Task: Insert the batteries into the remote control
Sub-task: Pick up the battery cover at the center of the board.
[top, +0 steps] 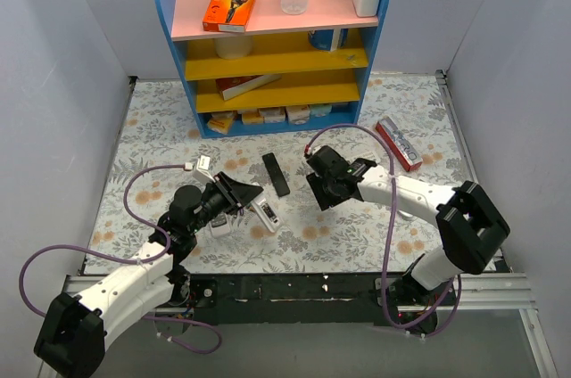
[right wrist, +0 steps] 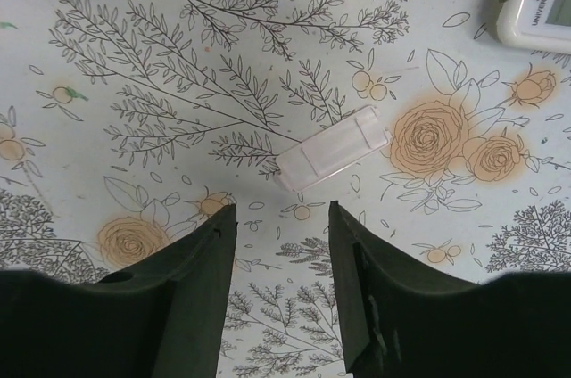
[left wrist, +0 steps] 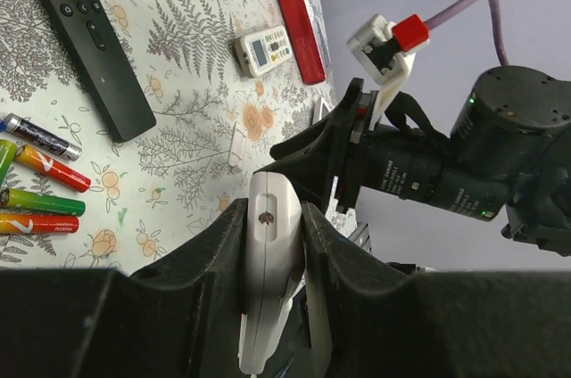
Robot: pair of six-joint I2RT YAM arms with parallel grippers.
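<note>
**A:** Where is the black remote (top: 277, 174)?

**B:** Near the middle of the table (top: 152, 128), lying flat with its buttons up and one end angled toward the far edge. Neither arm touches it. The batteries (left wrist: 40, 186) lie loose in a small cluster just beside one end of it.

**A:** What is the left end effector (left wrist: 272, 217) doing?

**B:** It is pinching a white remote (left wrist: 268, 307) edgewise between its fingers. I cannot tell whether that remote is resting on the table. My guess is that it is being held for loading the batteries, since that grip does nothing for the black one.

**A:** And the right end effector (right wrist: 278, 217)?

**B:** Its fingers are spread and hold nothing. It hangs low over the table, and a small white cover (right wrist: 332, 148) lies just ahead of the gap. The cover looks like a battery door. Being white, it probably belongs to a white remote.

**A:** So how far along is the loading?

**B:** It looks barely begun, as cells still lie loose on the table. With the cover off, the white remote's compartment is likely open. A cell would need to be picked up before it can go in, and the slim cells could roll when nudged.
</note>
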